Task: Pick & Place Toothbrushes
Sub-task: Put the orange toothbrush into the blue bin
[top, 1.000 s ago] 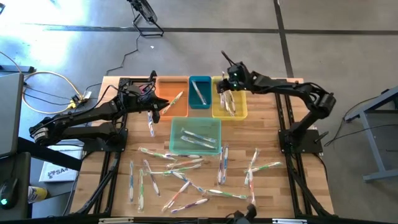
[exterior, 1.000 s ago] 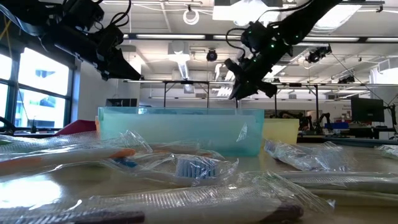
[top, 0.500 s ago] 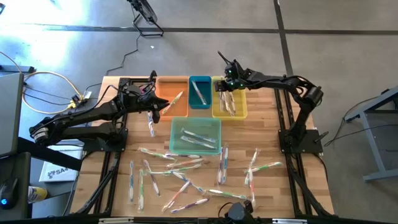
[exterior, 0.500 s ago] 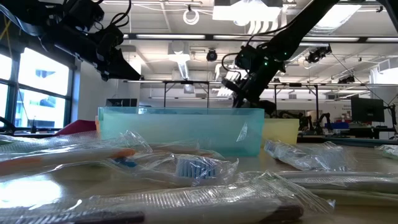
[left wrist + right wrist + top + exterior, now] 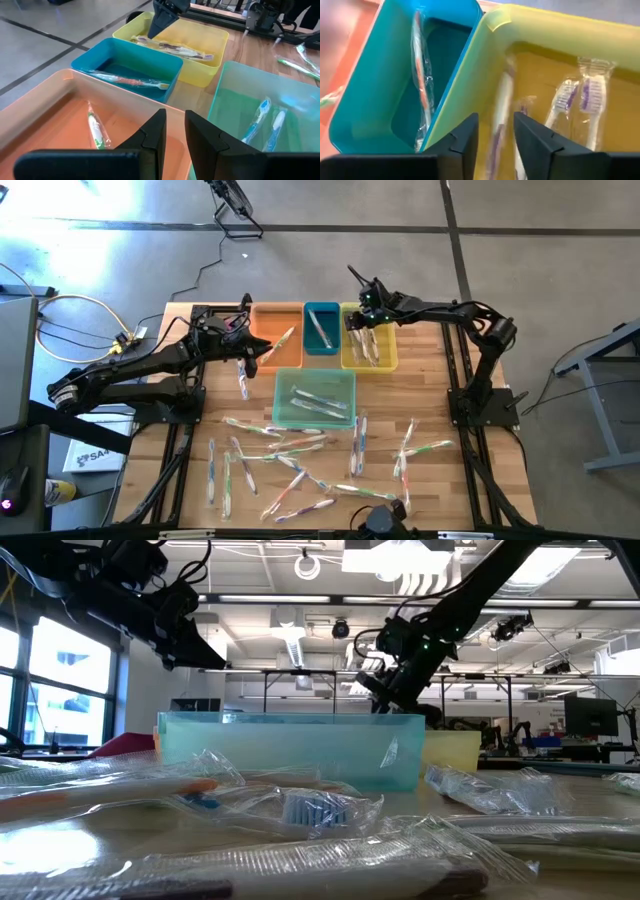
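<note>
The release step is in hand: a wrapped toothbrush [image 5: 499, 117] is seen between the parted fingers of the right gripper [image 5: 495, 131] over the yellow bin [image 5: 387, 358]; next, a retreat toward the loose toothbrushes [image 5: 300, 470] is called for.

text: "SAMS" on the white box | labels: none | signs: none

Bright ceiling lights glare overhead; nearest wrapped toothbrushes [image 5: 300, 810] blur, out of focus.

High overhead, low table-level; both wrists share yellow bin [image 5: 212, 37].
</note>
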Controlling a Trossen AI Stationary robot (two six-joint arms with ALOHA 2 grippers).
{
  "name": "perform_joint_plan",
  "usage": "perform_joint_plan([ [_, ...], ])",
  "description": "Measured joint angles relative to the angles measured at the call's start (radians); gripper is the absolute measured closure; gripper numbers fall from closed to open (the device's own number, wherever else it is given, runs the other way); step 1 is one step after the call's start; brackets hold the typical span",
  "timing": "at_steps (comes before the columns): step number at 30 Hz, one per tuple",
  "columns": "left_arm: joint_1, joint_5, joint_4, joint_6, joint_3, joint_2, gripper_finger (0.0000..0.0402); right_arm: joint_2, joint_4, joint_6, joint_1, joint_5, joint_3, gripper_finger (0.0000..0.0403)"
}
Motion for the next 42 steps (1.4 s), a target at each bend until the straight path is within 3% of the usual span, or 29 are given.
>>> perform_joint_plan([
  [8, 0.000, -0.001, -0.001, 0.000, 0.000, 0.000, 0.0333, -0.041, -0.018, -0.059, 0.000, -0.040, 0.000, 0.0269],
  [21, 0.000, -0.004, -0.008, 0.000, 0.000, 0.000, 0.0333, -0.238, -0.020, -0.254, 0.083, -0.038, 0.000, 0.0394],
  [36, 0.000, -0.003, -0.007, -0.001, 0.000, 0.000, 0.0333, -0.240, 0.047, -0.315, 0.149, -0.033, 0.000, 0.0392],
  [42, 0.000, 0.001, -0.006, -0.036, 0.000, 0.000, 0.0333, -0.240, 0.065, -0.373, 0.201, 0.074, 0.000, 0.0392],
])
